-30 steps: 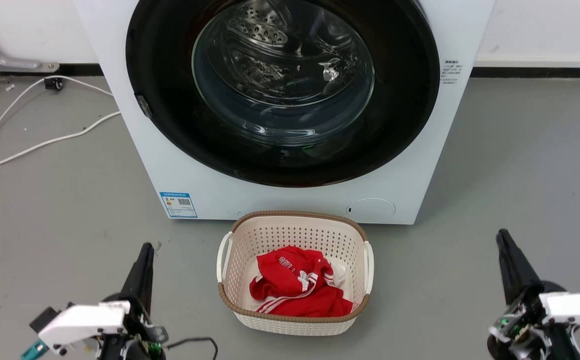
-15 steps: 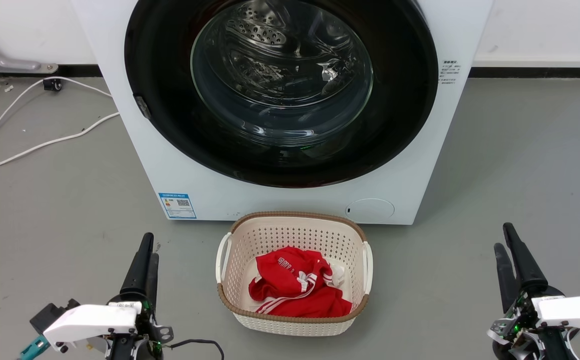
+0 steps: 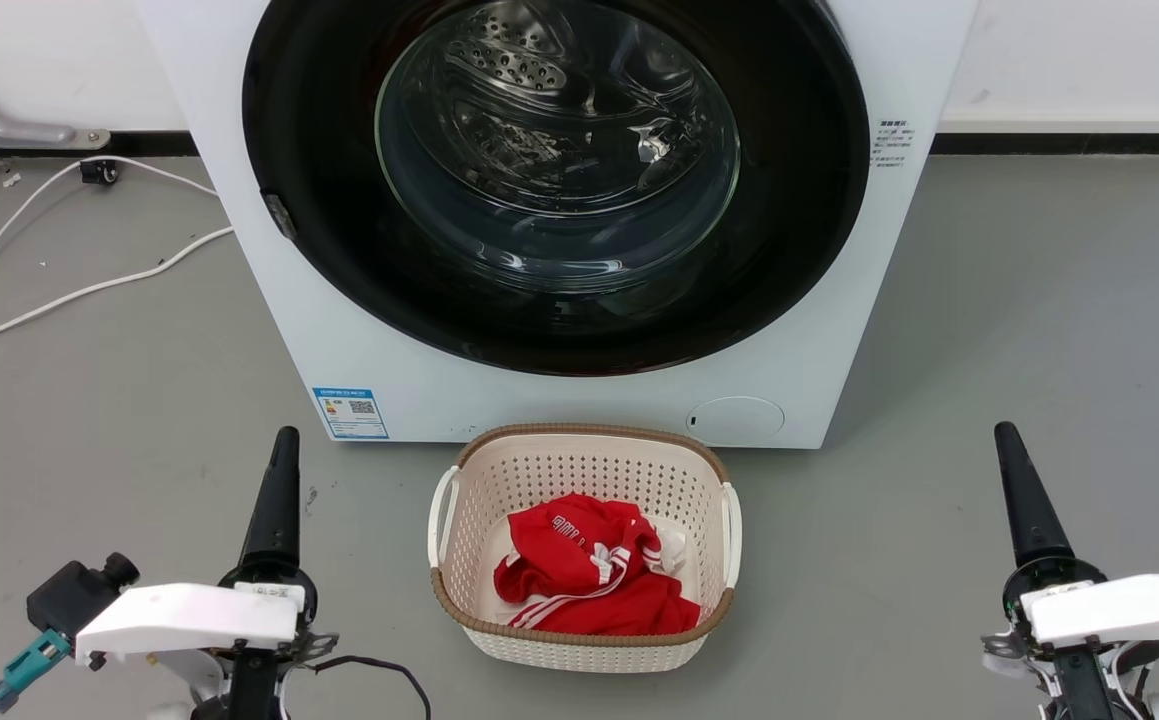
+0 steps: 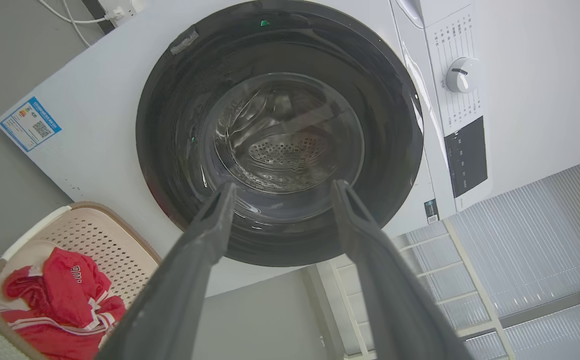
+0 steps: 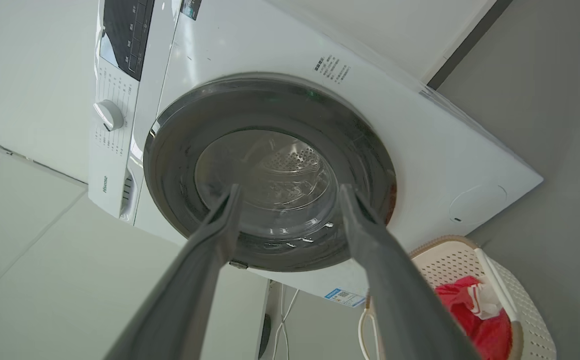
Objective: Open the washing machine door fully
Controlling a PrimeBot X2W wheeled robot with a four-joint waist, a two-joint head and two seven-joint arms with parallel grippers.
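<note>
The washing machine door (image 3: 557, 160) is a glossy black round with a clear glass bowl, lying flush against the white machine. It also appears in the wrist views (image 4: 279, 135) (image 5: 269, 170). A small latch piece (image 3: 277, 210) sits on its left rim. My left gripper (image 3: 284, 445) hovers low at the left, well short of the machine. My right gripper (image 3: 1005, 435) hovers at the right, just as far back. In the wrist views both the left gripper (image 4: 283, 186) and the right gripper (image 5: 290, 188) stand open with nothing between the fingers, pointing at the door.
A cream laundry basket (image 3: 579, 440) with a red garment (image 3: 589, 580) stands on the grey floor right in front of the machine, between my grippers. White cables (image 3: 89, 290) trail across the floor at the left. A wall runs behind the machine.
Both grippers have moved up the view toward the machine and turned, so their fingers now show edge-on. The door has not moved.
</note>
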